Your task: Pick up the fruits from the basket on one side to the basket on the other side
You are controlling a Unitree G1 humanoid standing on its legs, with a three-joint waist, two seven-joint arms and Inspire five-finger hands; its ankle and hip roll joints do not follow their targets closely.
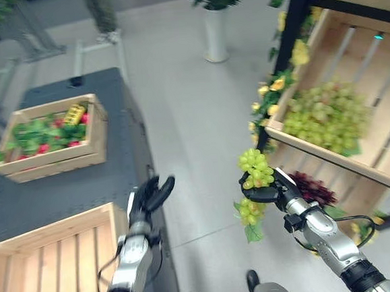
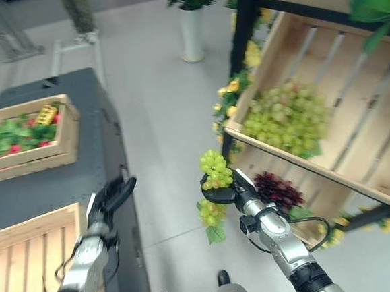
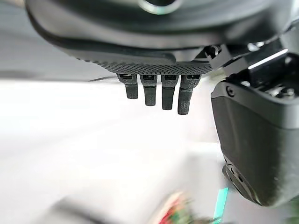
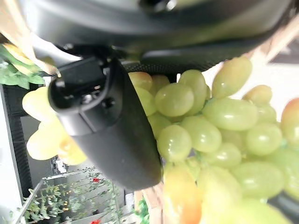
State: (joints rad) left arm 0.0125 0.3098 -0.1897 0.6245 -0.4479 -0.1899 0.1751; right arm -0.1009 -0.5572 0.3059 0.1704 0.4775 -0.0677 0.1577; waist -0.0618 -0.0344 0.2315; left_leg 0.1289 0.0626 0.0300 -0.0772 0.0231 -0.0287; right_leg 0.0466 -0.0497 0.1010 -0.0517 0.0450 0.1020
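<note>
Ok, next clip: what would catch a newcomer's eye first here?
The right hand, held out over the grey floor, is closed on a bunch of green grapes that spills above and below it. Behind it a slanted wooden crate holds a big heap of green grapes. The left hand hovers open beside an empty wooden crate at the lower left.

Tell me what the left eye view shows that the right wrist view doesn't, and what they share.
The left eye view alone takes in the left hand raised with open fingers beside the empty wooden crate, the crate of red fruit and leaves on the dark table, and the grape pile in the slanted shelf crate. The right wrist view alone gives the close grip: individual grapes pressed against the thumb. Both show the right hand holding the green grape bunch.
</note>
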